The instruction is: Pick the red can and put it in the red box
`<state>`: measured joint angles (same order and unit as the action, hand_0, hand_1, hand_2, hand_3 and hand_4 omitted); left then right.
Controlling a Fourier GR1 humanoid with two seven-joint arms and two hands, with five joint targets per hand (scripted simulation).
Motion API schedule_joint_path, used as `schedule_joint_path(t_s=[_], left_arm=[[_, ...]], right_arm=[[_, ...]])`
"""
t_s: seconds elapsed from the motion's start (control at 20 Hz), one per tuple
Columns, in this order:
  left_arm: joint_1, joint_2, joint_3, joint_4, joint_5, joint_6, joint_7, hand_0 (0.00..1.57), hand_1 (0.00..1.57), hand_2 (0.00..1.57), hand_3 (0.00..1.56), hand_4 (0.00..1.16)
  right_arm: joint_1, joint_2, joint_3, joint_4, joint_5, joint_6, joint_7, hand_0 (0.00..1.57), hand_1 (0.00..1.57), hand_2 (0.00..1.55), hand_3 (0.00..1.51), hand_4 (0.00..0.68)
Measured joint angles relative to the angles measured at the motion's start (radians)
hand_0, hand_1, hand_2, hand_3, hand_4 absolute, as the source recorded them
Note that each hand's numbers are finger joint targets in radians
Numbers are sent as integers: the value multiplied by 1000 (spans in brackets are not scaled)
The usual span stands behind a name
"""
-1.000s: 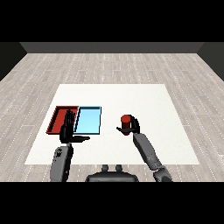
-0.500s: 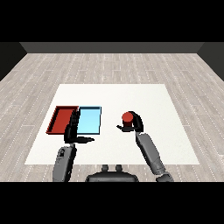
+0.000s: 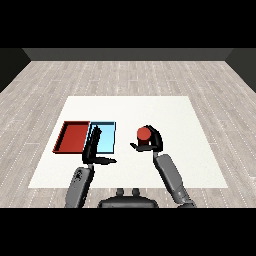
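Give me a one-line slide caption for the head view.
Right hand curls round the red can beside the light blue tray and red tray.

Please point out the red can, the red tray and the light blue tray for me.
red can [image 3: 144,133], head view, on its round top.
red tray [image 3: 73,136], head view, on its bare floor.
light blue tray [image 3: 106,138], head view, on its bare floor right of the left hand's fingers.
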<state>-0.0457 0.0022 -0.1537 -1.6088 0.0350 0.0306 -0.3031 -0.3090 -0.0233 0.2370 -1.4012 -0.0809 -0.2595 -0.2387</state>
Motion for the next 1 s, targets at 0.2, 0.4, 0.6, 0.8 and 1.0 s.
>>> schedule_joint_path(t_s=[0.2, 0.4, 0.6, 0.8, 1.0], left_arm=[[-29, -1, -56, 2, 5, 46, 45, 0, 0, 0, 0, 0], [-75, -2, -100, 62, 37, 74, 46, 0, 0, 0, 0, 0], [-107, -2, -141, 117, 57, 114, 55, 0, 0, 0, 0, 0], [-144, -2, -176, 196, 83, 141, 37, 0, 0, 0, 0, 0], [-168, -2, -215, 250, 125, 169, 15, 0, 0, 0, 0, 0]], right_arm=[[-27, 14, 98, 17, -24, -106, -12, 1445, 1445, 1425, 1381, 655], [-52, 20, 158, 20, -63, -181, -14, 1460, 1460, 1438, 1391, 651], [-86, 22, 148, 46, -86, -180, -25, 1461, 1461, 1443, 1393, 637], [-86, 23, 180, 59, -105, -202, -48, 1458, 1458, 1449, 1384, 634], [-125, 23, 169, 87, -117, -200, -46, 1449, 1449, 1438, 1384, 635]])
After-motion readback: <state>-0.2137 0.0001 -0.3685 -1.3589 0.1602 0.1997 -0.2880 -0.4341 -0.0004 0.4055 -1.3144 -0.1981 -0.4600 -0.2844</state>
